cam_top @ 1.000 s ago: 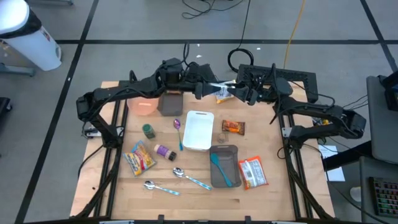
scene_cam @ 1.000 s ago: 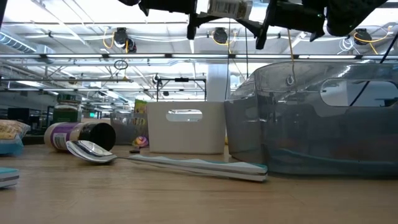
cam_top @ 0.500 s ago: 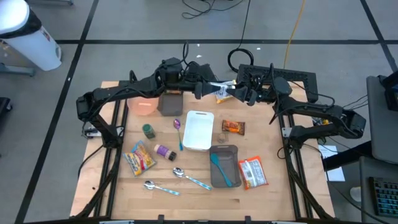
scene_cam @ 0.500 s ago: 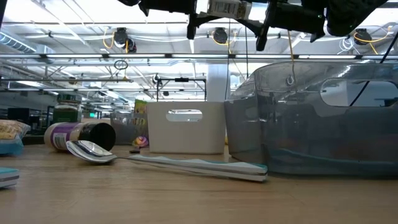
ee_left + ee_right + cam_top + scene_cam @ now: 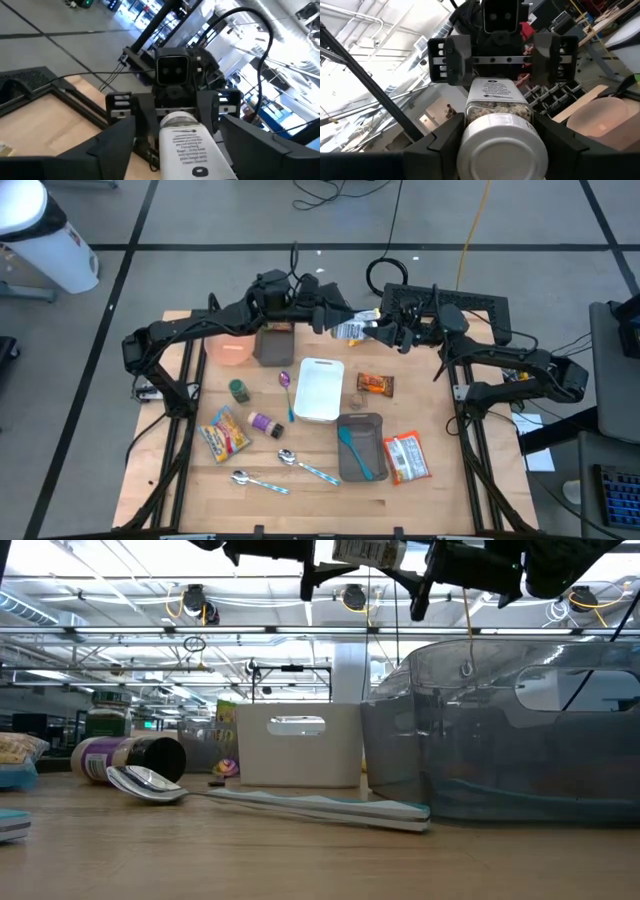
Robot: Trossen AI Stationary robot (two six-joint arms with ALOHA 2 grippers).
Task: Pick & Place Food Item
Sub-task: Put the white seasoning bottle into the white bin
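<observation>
Jar (image 5: 352, 330) hangs in mid-air above the white tray (image 5: 319, 390), now clamped in my right gripper (image 5: 378, 329); my left gripper (image 5: 335, 321) has just spread open, so the handover is done.

Glossy white-lidded jar (image 5: 496, 125), wooden table (image 5: 450, 490)
</observation>
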